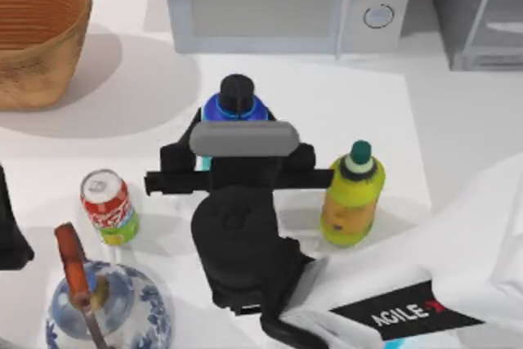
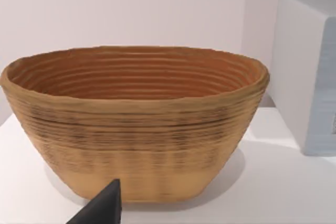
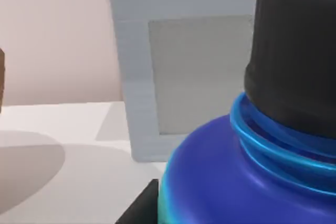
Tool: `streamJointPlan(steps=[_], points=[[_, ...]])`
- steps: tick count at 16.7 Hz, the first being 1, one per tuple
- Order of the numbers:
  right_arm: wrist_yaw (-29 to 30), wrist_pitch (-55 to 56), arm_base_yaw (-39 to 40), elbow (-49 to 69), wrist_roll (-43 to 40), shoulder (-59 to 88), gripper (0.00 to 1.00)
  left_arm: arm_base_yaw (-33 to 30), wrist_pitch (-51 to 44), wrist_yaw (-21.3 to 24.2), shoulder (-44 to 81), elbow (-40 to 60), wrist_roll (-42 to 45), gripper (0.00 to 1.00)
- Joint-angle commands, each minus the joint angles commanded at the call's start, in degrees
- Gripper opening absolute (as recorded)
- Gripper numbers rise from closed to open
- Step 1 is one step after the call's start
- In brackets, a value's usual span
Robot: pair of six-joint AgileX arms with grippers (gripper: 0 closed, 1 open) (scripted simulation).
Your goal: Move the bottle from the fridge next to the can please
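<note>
Presently, taking the top view from left to right: a woven basket (image 1: pixel 37 34) stands at the far-left corner of the white table (image 1: pixel 122 96), well apart from the working tool; in the left wrist view the same basket (image 2: pixel 134 121) sits close ahead, with one dark fingertip of the left gripper (image 2: pixel 102 208) at the frame's edge, its spread impossible to tell. The left arm (image 1: pixel 10 234) is parked at the table's left edge. Just beyond it stands a blue-and-white porcelain kettle (image 1: pixel 106 308) with a brown handle, and behind that the can (image 1: pixel 108 206), red with a silver top and green base, upright, to the left of the right gripper (image 1: pixel 237 161) and near it without touching. At centre, the right gripper is pressed around the bottle (image 1: pixel 235 104), whose black cap and blue shoulder stick out past the fingers on the far side; the bottle stands out on the open table, right of the can. The right wrist view shows the bottle's shoulder and cap (image 3: pixel 262 145) immediately against the camera. Behind it is the pale grey microwave (image 1: pixel 286 2) with two knobs. Right of the gripper, just beside it, stands a yellow-green bottle (image 1: pixel 353 198) with a dark green cap. The fridge (image 1: pixel 478 10) occupies the far-right corner, well apart from the gripper.
</note>
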Motion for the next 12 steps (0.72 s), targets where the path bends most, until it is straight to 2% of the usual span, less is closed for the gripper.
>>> streamJointPlan(steps=[4,12], points=[[6.2,0.0,2.4,-1.0,0.2,3.9,0.0,0.0,0.0,0.0,0.0,0.0,0.0,1.0],[6.3,0.0,2.5,-1.1,0.2,4.0,0.0,0.0,0.0,0.0,0.0,0.0,0.0,1.0]])
